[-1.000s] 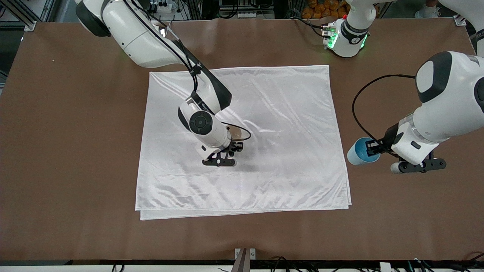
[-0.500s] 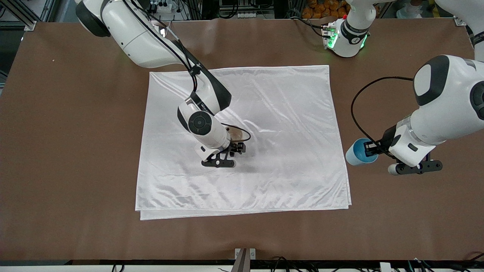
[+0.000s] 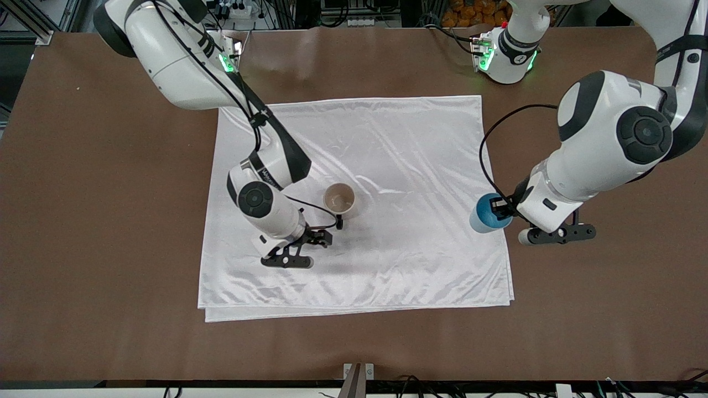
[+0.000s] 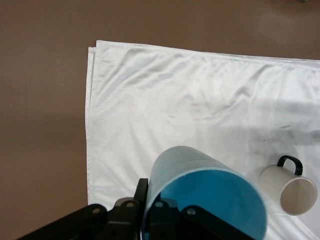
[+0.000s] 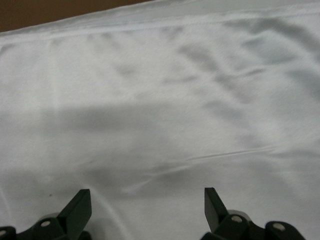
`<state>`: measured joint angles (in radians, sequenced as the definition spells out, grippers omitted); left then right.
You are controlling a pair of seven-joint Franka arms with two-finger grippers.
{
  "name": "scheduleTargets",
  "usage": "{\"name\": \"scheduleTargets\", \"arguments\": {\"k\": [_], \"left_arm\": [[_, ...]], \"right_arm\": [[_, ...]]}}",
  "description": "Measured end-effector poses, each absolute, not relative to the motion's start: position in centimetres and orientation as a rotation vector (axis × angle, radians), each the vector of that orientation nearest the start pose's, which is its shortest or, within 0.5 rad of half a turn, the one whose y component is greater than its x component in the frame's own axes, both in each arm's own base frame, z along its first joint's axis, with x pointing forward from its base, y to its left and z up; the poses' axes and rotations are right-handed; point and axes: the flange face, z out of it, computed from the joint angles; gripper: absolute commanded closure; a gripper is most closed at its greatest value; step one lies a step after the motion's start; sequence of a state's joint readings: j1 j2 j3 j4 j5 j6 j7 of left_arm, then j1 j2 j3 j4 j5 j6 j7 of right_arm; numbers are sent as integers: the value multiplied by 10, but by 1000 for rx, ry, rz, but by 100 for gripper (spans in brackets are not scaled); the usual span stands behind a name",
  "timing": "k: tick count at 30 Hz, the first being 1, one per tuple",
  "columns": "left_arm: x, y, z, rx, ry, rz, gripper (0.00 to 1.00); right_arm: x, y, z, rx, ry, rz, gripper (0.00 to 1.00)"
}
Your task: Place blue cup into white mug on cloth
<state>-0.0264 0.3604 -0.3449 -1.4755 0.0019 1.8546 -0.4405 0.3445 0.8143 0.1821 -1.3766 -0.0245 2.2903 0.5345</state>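
Observation:
The white mug [image 3: 338, 199] stands upright on the white cloth [image 3: 387, 138], its black handle turned toward the front camera. My right gripper [image 3: 319, 237] is open and empty, low over the cloth beside the mug's handle; its wrist view shows only cloth [image 5: 160, 100] between the open fingers of the right gripper [image 5: 146, 200]. My left gripper [image 3: 500, 209] is shut on the blue cup [image 3: 488, 214], pinching its rim, over the cloth's edge at the left arm's end. The left wrist view shows the left gripper [image 4: 150, 205], the cup [image 4: 200, 172], the mug [image 4: 292, 187] and the cloth [image 4: 175, 100].
The brown table [image 3: 110, 221] surrounds the cloth. The right arm's forearm [image 3: 265, 138] hangs over the cloth's half toward the right arm's end. The left arm's large elbow [image 3: 614, 138] is above the table beside the cloth.
My right gripper has drawn away from the mug, toward the right arm's end and the front camera, leaving it uncovered. My left gripper has carried the blue cup from over the table to over the cloth's edge.

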Motion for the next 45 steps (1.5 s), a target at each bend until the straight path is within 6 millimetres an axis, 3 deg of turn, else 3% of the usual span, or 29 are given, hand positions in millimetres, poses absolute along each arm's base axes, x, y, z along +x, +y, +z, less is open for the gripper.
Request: {"name": "scheduleTargets", "arguments": {"k": [7,17,26,35,40,45], "left_arm": [[626,-238,479,-3261,-126,38,100],[588,-339,451,-3254,-207,106,100],[570,-390,425,-3248,-295,97,100],[535,-461,381,-3201,-428,28,100],[521,-486,355,-3186,-468,9,100],[519,-498,340,-3208,-525,-3,100]], "right_arm": [[682,304,246,-2995,31,-73,0],[702,250,245,-3008,-58,-83,0],[716,185,240,-3027,-156,-23,0],[720,112,234,-3091,-289,99,0],[715,94,255,-3106,-282,192,0],[705,91,303,-3112,-277,259,0]]}}
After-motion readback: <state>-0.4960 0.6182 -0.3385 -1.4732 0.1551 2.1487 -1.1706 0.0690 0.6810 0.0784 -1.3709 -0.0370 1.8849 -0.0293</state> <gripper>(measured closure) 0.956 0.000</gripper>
